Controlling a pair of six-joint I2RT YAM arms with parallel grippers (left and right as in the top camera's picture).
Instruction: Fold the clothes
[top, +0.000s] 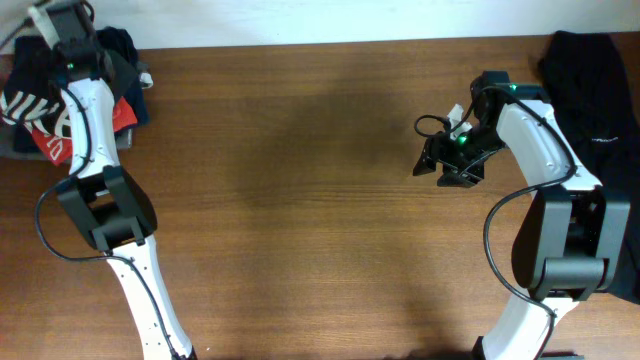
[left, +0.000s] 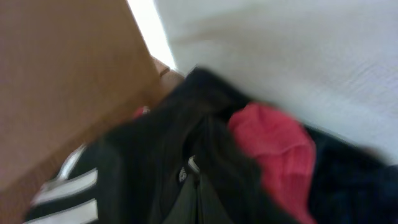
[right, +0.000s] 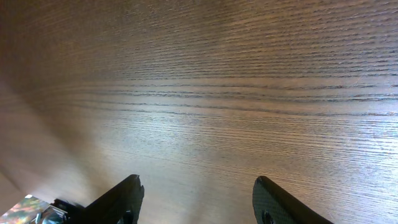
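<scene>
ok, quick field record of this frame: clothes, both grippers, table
pile: heap of soft black and red cloth garments with white markings, far left corner of the brown wooden table
second garment: dark black cloth garment, far right edge of the table
left gripper: over the pile, fingertips visible in the left wrist view; shut; whether it grips cloth cannot be told
right gripper: open, empty, above bare wood
table centre: no garment laid out yet
fold status: not started
</scene>
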